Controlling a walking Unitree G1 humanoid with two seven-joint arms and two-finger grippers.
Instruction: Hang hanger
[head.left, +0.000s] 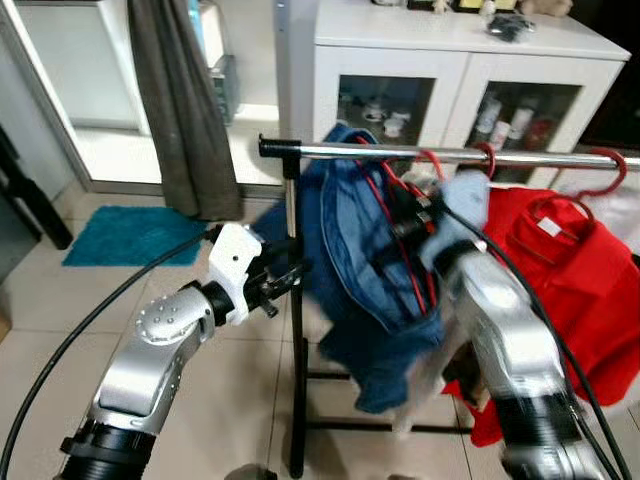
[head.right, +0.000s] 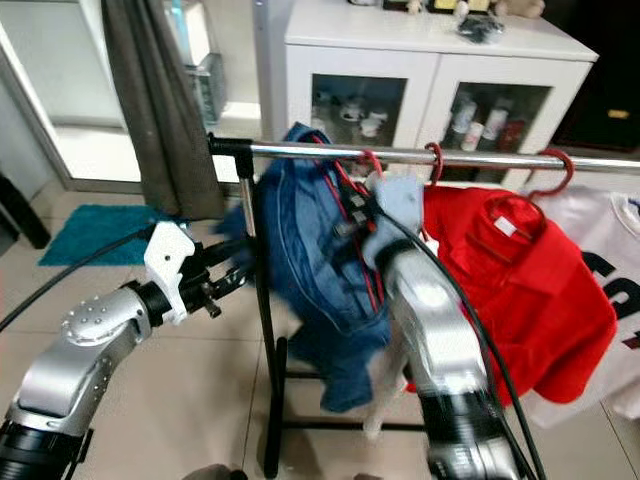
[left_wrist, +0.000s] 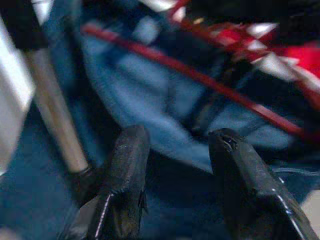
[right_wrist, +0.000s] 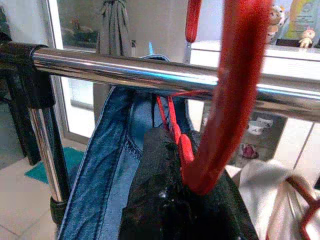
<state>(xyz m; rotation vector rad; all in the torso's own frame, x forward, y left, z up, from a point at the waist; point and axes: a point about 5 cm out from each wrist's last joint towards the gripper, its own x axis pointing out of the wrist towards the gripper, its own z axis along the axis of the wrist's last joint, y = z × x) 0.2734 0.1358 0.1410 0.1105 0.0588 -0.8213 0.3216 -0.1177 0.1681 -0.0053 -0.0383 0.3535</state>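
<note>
Your right gripper is up at the chrome rail of the clothes rack, and its black fingers are clamped on the neck of a red hanger. In the right wrist view the hanger's hook curves up from between the fingers and crosses in front of the rail; you cannot tell from this angle whether the hook is already resting on the rail or only beside it. A pair of blue jeans hangs from that hanger, draped just below the rail and close to the rack's black upright post.

Your left gripper sits lower, beside the post, with its two fingers spread apart and nothing between them; the blue denim lies directly ahead of the fingertips. In the head views, the left gripper points toward the jeans at about mid-height of the garment.

Further along the rail to your right, a red shirt hangs on its own red hanger. Behind the rack stands a white cabinet with glass doors.
</note>
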